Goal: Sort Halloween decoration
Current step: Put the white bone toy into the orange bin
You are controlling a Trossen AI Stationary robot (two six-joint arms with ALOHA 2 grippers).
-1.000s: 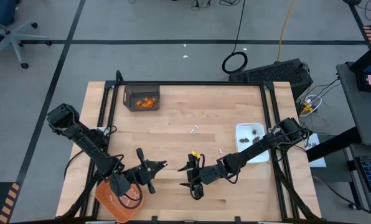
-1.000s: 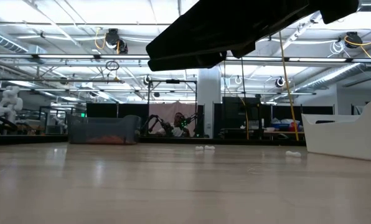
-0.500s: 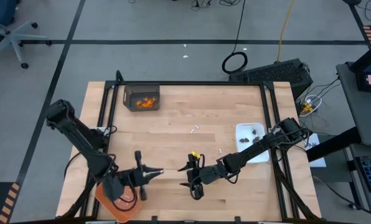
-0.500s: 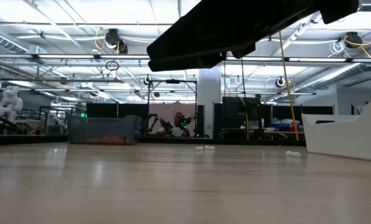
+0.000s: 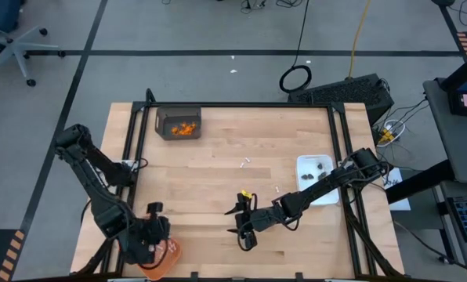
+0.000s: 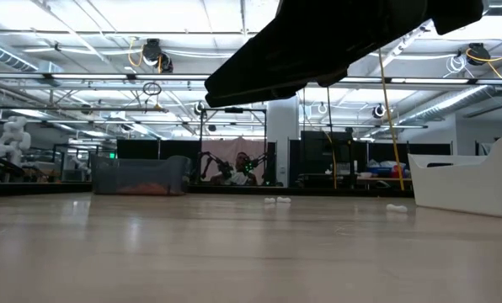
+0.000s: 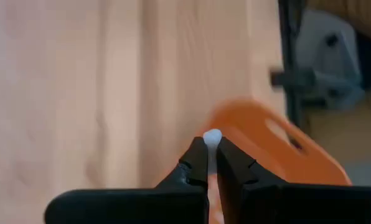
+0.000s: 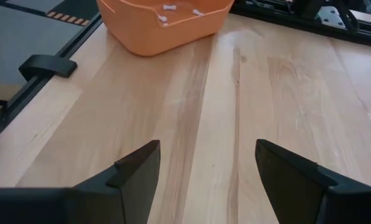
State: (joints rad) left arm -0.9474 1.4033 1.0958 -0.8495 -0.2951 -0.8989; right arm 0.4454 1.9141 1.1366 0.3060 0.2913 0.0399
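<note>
A small white stick (image 7: 212, 136) of the Halloween decoration shows at the tips of my left gripper (image 7: 210, 147), which is shut on it. That gripper (image 5: 157, 241) slants down over the orange tray (image 5: 168, 257) at the table's near left. More white sticks (image 8: 169, 7) lie on the floor of the tray (image 8: 142, 34). My right gripper (image 5: 235, 223) hovers open near the table's middle, pointing toward the tray, with nothing between its fingers (image 8: 136, 171). A loose white stick (image 5: 245, 164) lies on the wood. My left gripper pinches the white stick (image 7: 212, 135) between its two fingertips; the stick's rounded end pokes out past them. The fingers slant downward from above. The stick is lifted clear, above the orange tray's rim (image 7: 260, 134).
A grey bin (image 5: 179, 124) holding orange bits stands at the far left. A white rectangular dish (image 5: 315, 178) with dark bits sits at the right edge. Black rails (image 5: 136, 141) run along the table's sides. In the low view, white pieces (image 6: 276, 200) lie far off.
My left gripper has swung from pointing level toward the table's right to slanting downward, rolling its wrist, and has drawn back toward the near left corner over the orange tray. It has stayed shut. My right arm has kept still.
</note>
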